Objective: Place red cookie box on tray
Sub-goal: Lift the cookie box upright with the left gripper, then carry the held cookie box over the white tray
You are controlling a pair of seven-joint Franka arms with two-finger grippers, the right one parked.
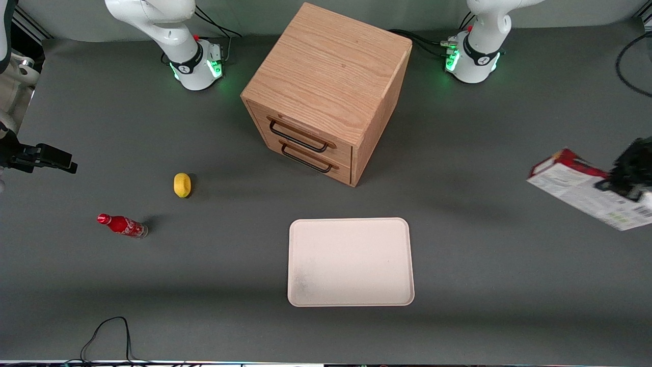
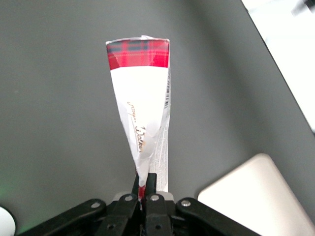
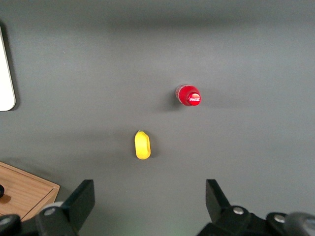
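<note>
My left gripper (image 1: 624, 178) is at the working arm's end of the table, held above the surface. It is shut on the red cookie box (image 1: 580, 189), a thin flat box with a white printed face and red edges. In the left wrist view the box (image 2: 142, 108) sticks out from between the closed fingers (image 2: 151, 183), its red tartan end away from the camera. The pale cream-pink tray (image 1: 350, 262) lies flat near the front camera at the table's middle, well apart from the box. A corner of the tray (image 2: 256, 196) shows in the left wrist view.
A wooden two-drawer cabinet (image 1: 326, 92) stands farther from the front camera than the tray. A yellow lemon (image 1: 182, 184) and a small red bottle (image 1: 122, 225) lie toward the parked arm's end. A black cable (image 1: 107, 336) loops at the table's front edge.
</note>
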